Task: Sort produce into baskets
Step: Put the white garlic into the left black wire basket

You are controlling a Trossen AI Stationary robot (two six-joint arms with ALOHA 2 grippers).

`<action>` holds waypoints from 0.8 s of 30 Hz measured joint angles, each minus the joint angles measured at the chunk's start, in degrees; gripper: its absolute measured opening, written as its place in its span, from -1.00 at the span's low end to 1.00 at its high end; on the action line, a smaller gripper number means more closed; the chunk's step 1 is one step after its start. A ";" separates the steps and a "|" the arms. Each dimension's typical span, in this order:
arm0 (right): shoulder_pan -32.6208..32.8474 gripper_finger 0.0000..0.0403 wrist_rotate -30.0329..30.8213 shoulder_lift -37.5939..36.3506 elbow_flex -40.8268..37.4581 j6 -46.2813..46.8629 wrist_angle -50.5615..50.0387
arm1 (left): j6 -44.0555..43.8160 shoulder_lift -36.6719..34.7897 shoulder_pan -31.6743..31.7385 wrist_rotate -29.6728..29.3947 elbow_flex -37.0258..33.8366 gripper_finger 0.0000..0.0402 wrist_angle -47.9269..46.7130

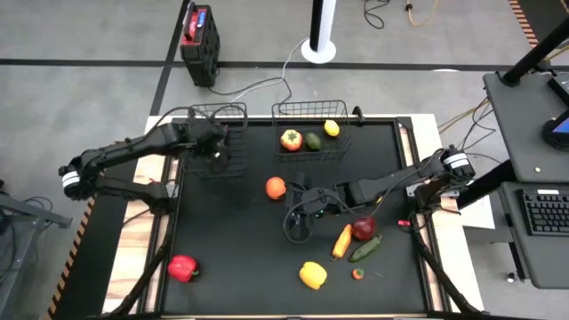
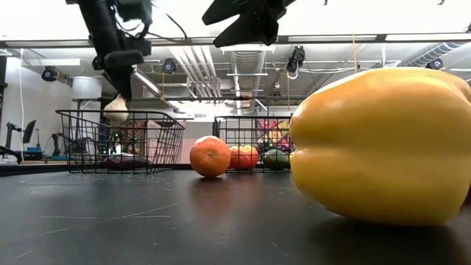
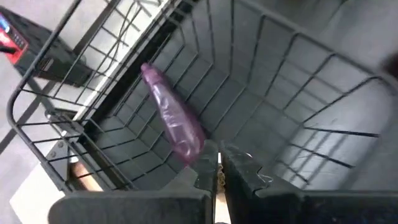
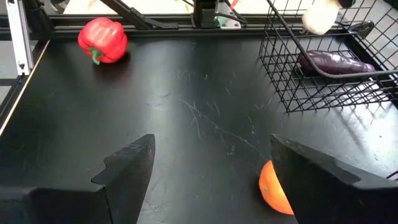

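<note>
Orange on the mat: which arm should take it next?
Right. The right gripper is open and empty, with the orange close ahead of its fingers. The left gripper is busy over the narrower basket, shut on the garlic.

Black mesh baskets point(image 1: 219, 142). Purple eggplant point(image 3: 171, 116) & whitish garlic point(image 2: 115, 108) seen below left gripper point(image 1: 216, 153); orange point(image 4: 275, 188) by right gripper point(image 4: 211, 168). Red pepper point(image 4: 102, 40) beyond.
</note>
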 joint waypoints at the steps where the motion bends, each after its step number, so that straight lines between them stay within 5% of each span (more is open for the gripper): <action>1: 0.00 0.53 0.00 0.00 0.00 0.00 0.00 | 0.51 0.69 0.40 0.00 0.00 -1.00 0.05; 12: 0.00 0.57 0.00 0.04 -0.02 -0.02 -0.56 | 5.74 8.13 4.86 0.12 -0.07 -1.00 1.59; 24: 0.01 0.57 -0.02 0.07 -0.07 -0.01 -1.95 | 9.08 11.73 9.22 0.01 -0.63 -1.00 15.35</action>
